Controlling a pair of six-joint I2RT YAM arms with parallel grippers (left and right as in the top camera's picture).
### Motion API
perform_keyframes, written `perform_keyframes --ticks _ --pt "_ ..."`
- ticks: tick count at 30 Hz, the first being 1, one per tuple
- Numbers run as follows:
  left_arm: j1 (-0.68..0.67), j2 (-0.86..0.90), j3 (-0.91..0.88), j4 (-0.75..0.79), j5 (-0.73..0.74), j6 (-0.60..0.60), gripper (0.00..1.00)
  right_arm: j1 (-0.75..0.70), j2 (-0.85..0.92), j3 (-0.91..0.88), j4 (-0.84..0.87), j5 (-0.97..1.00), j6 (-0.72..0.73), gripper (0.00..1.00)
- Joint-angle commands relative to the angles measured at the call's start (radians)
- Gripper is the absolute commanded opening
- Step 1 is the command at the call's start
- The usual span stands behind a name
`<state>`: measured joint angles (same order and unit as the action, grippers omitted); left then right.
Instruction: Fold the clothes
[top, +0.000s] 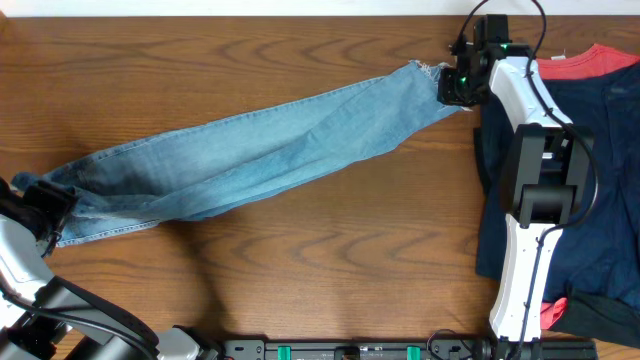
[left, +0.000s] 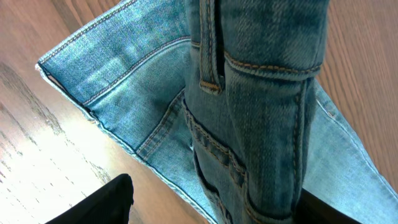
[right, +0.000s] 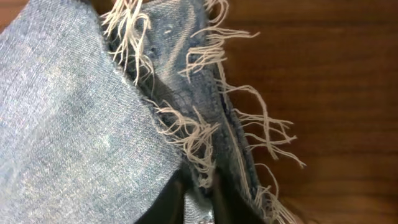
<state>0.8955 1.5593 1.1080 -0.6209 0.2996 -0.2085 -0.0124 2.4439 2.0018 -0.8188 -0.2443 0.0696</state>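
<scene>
Across the wooden table, long light-blue jeans.

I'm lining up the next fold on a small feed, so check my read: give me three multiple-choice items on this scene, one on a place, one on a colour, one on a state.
1. Where is the frayed hem of the light-blue denim jeans?
A. lower left
B. upper right, at the right gripper
C. on the clothes pile

2. What colour is the large cloth under the right arm?
A. white
B. yellow
C. dark navy

3. How do the jeans lie on the brown wooden table?
A. stretched out long
B. folded square
C. heaped

Answers: B, the overhead view shows the fringe at that gripper. C, the cloth is plainly dark navy. A, one long band slants across the table.
</scene>
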Motion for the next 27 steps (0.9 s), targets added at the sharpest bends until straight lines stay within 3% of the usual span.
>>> perform_keyframes --ticks 1,6,18,27 --pt "-0.003 0.012 0.006 0.000 -0.016 0.010 0.70 0.004 0.042 0.000 -0.008 -0.052 -0.004 0.07" --pt "-0.003 0.012 0.007 0.000 -0.017 0.010 0.70 -0.006 0.000 0.000 -0.008 -0.052 -0.005 0.01" --pt "-0.003 0.018 0.006 -0.001 -0.024 0.010 0.70 -0.007 -0.137 0.001 0.045 -0.219 -0.093 0.01" --pt "-0.003 0.085 0.006 -0.005 -0.023 0.009 0.70 -0.046 -0.143 0.000 0.169 -0.086 0.035 0.01"
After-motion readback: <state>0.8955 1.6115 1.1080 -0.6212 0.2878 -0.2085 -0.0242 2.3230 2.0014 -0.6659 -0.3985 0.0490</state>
